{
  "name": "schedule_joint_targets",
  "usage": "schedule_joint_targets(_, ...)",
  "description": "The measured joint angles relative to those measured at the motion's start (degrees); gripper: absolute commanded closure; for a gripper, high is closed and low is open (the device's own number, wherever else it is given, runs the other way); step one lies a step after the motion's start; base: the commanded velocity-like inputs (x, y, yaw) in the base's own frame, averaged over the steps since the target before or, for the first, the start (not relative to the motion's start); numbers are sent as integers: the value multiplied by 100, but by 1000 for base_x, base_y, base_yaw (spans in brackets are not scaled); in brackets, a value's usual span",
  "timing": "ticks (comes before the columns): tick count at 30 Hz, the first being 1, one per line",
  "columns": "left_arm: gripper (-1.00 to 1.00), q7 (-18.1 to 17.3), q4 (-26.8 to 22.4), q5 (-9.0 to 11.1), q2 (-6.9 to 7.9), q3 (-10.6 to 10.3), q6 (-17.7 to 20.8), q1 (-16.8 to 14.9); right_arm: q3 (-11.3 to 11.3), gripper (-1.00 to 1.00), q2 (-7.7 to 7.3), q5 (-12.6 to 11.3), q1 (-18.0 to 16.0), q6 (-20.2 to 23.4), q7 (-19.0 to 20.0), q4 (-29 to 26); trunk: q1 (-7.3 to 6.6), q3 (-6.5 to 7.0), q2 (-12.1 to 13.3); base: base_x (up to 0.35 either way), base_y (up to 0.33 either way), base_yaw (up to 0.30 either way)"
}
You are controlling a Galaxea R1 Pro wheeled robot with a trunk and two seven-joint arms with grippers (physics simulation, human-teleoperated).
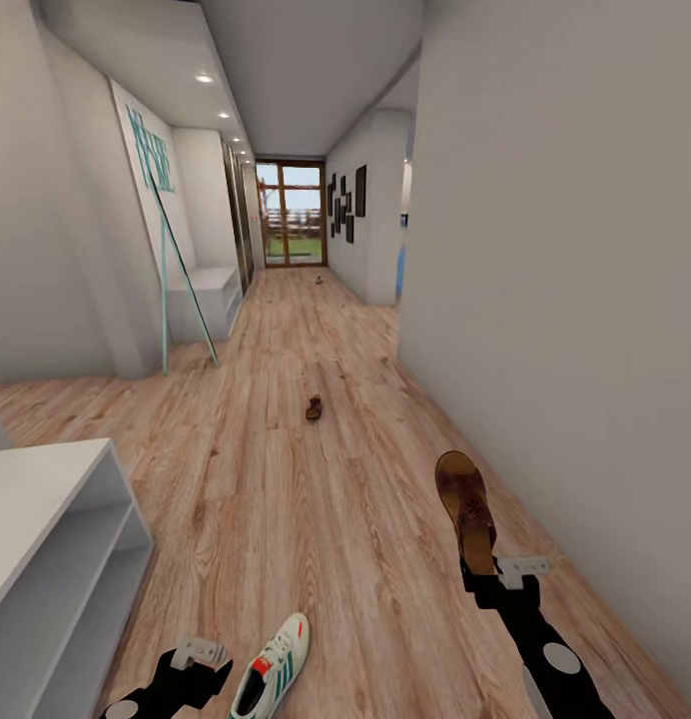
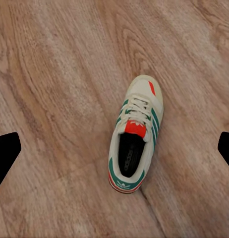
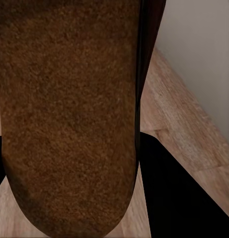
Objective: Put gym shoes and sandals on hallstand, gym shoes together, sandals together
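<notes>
Right gripper: clamped on the heel end of a sandal, which sticks out ahead of it, footbed up, clear of the floor.
Right wrist view: mottled brown footbed close to the lens, with planks and a wall beyond.
Left gripper: jaws spread apart, holding nothing, hanging just beside a gym shoe.
Gym shoe: flat on the floor, upright, toe pointing up the corridor; in the left wrist view it lies between the two fingertips, nearer one side than centred.
Second sandal: alone on the floor further up the corridor, well apart from both arms.
Small dark thing: far off near the glass door, too small to name.
Rack: grey shelves at the robot's left, near the gym shoe; no shoes visible on it.
Step in hand, as I judge it: take the gym shoe with the left arm.
Doing it well: centre the shoe between the fingers first, come straight down, close across its narrow midfoot, and keep the right grip firm meanwhile.
</notes>
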Motion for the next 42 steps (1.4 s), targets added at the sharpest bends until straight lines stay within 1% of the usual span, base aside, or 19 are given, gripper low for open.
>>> schedule_joint_targets(13, -100, -5, -2, 0, 13, -1, -1, 1, 0, 100, 7, 2, 0, 0, 0, 0, 0, 0, 0, 7, 2, 0)
schedule_joint_targets(20, -100, -3, -2, 0, 1, -1, -4, 4, 1, 100, 17, 4, 0, -2, 0, -4, -1, 0, 0, 127, 104, 0)
schedule_joint_targets(28, -100, -5, -8, 0, -2, -1, -8, 5, 0, 100, 25, 9, 0, -3, 0, -9, 0, 0, 0, 19, 16, 0)
schedule_joint_targets(33, -100, -5, -6, -1, 4, -1, -3, 4, 0, 100, 26, 49, 0, -8, 0, -14, 0, 0, 0, 0, 0, -53)
schedule_joint_targets(38, -100, -6, 0, -17, 5, -5, -2, 4, 0, 100, 32, 63, 1, -3, 0, -12, 110, -89, -199, 0, 0, -139)
schedule_joint_targets(42, -100, -6, 1, -193, 4, -45, -4, 0, 0, 100, 37, 65, 1, -1, 0, -3, 197, -161, -360, 0, 0, -204)
